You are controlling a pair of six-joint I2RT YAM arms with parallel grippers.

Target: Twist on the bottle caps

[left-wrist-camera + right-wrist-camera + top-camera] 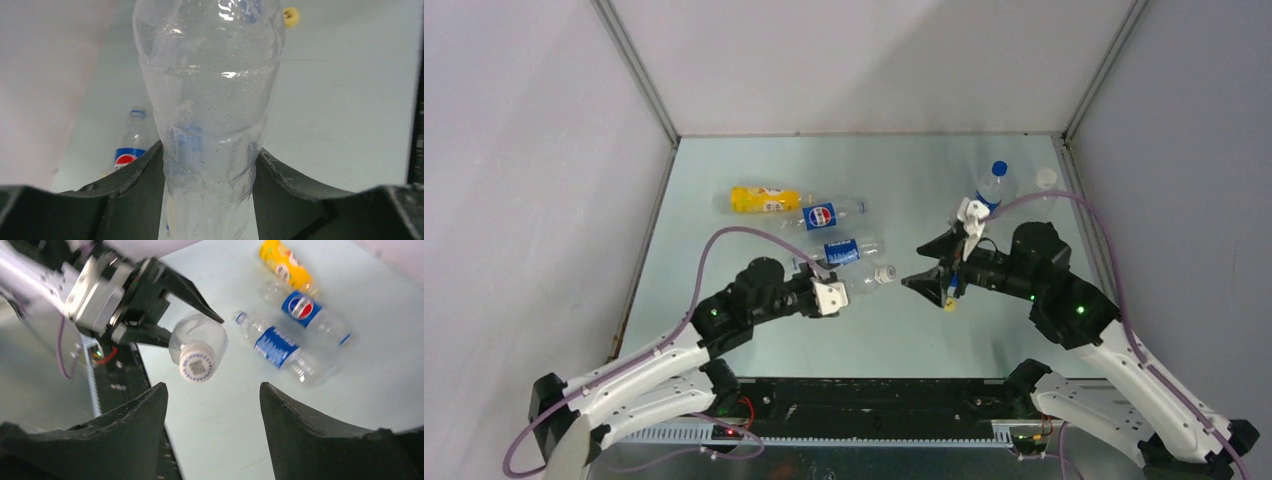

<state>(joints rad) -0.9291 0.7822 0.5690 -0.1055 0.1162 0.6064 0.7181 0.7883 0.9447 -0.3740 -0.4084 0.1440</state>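
Pale table; white-capped, droplet-beaded clear bottle clamped in left hand; right hand splayed, empty.

Clear bottle cut off by the left wrist view's top and bottom edges, Pepsi-labelled bottle left of the clear bottle partly hidden behind a finger, small yellow blob right of the clear bottle's upper end, perhaps a cap, blurred.

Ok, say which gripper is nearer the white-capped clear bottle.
Left. The left gripper is shut on the bottle's body; the right gripper stands open just beyond its cap, not touching.
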